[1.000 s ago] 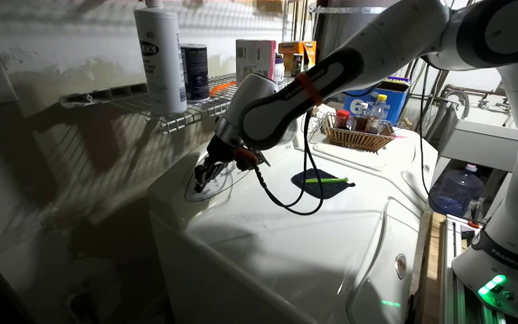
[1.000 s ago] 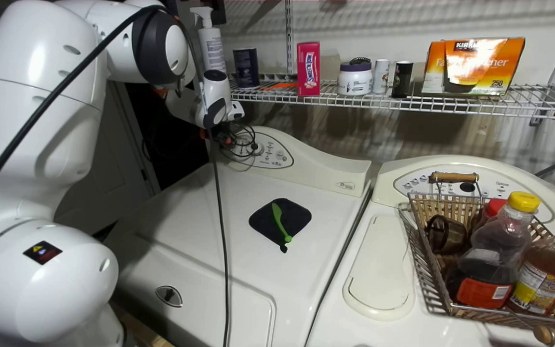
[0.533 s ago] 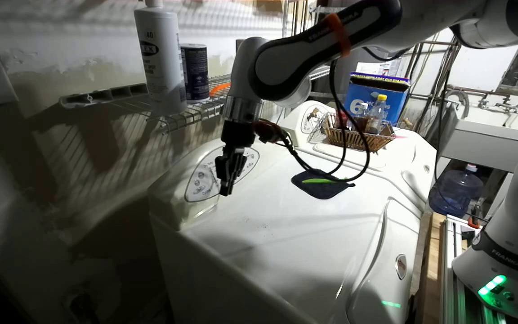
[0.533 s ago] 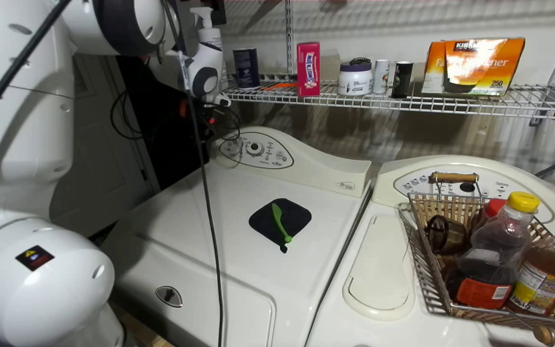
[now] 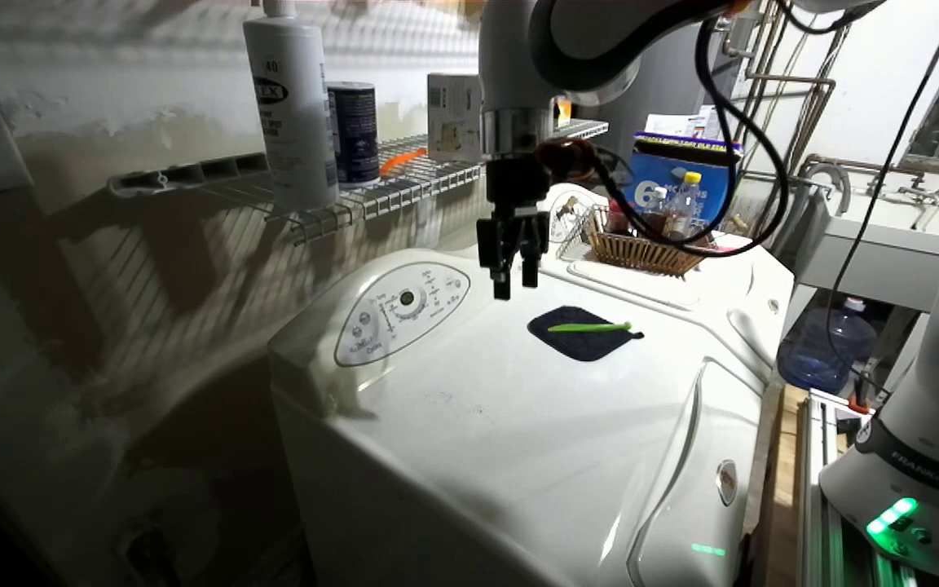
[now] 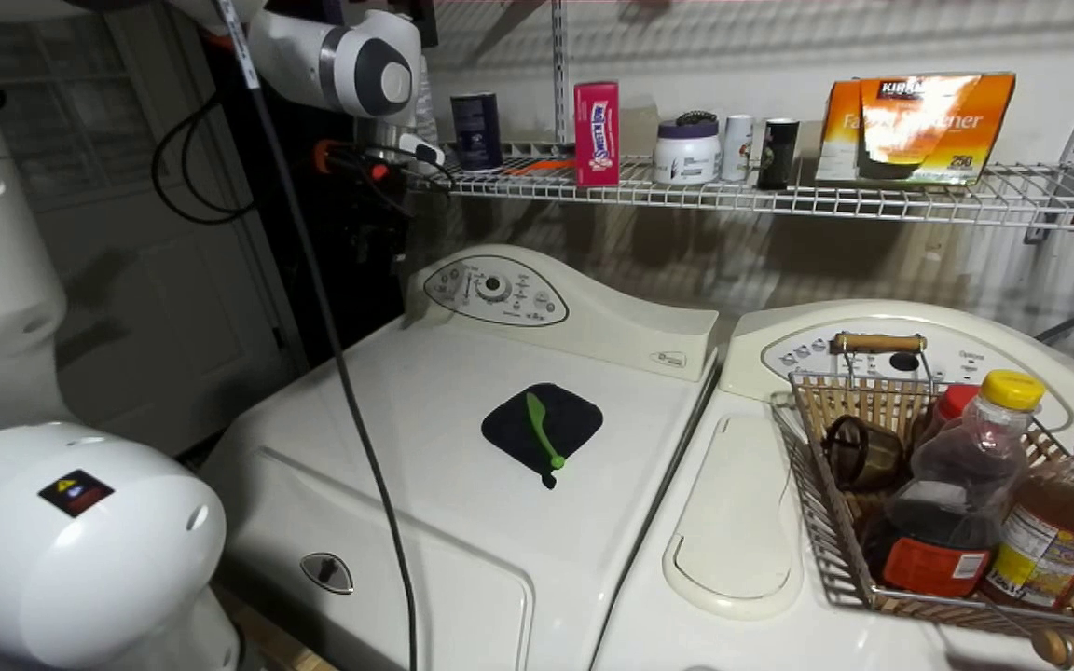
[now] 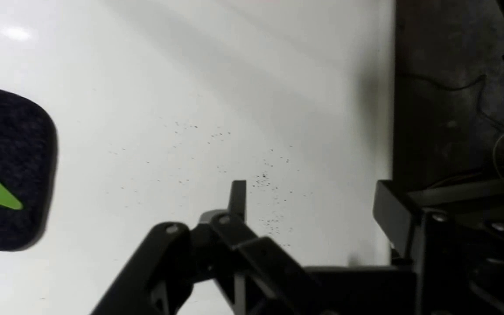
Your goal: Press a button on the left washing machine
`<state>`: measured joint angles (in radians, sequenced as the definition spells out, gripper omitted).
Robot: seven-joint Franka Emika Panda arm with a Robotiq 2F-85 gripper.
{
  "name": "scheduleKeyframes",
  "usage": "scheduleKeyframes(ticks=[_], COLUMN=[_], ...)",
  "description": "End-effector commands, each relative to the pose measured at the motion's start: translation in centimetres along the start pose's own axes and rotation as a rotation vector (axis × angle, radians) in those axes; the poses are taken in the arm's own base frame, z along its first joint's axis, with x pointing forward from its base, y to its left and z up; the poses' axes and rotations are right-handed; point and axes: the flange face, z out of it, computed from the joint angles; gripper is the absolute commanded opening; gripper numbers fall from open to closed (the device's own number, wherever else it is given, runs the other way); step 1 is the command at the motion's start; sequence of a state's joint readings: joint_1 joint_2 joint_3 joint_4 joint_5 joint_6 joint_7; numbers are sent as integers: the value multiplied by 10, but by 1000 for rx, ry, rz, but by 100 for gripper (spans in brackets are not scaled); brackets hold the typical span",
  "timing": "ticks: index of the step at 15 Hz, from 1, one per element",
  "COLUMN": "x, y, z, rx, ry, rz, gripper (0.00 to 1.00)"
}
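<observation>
Since nothing touches the control panel (image 5: 402,313) of the left washing machine (image 5: 510,432) by the wall (image 5: 152,126), no press seems under way; if one remains, the hand (image 5: 516,284), wide and empty above the top, should narrow and reach across. The machine faces the arm's base (image 5: 918,481), its panel's long axis following the wall.

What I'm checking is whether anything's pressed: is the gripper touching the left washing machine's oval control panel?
Apart. In an exterior view, the gripper hangs clear of the oval control panel, white surface showing between.
</observation>
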<state>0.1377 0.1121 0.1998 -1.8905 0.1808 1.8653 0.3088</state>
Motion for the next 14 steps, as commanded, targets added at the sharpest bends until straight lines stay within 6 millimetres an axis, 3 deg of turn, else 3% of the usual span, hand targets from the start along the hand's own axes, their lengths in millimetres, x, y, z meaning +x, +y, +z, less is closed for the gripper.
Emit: scheduleKeyframes(ticks=[1, 7, 8, 11, 14], x=[-39, -75, -60, -72, -72], y=[6, -11, -9, -13, -12], z=[-31, -78, -72, -82, -79], rx=[-124, -243, -211, -226, -229], ry=[68, 329, 239, 298, 299], rz=[136, 160, 161, 151, 150], gripper=[100, 100, 100, 100, 100])
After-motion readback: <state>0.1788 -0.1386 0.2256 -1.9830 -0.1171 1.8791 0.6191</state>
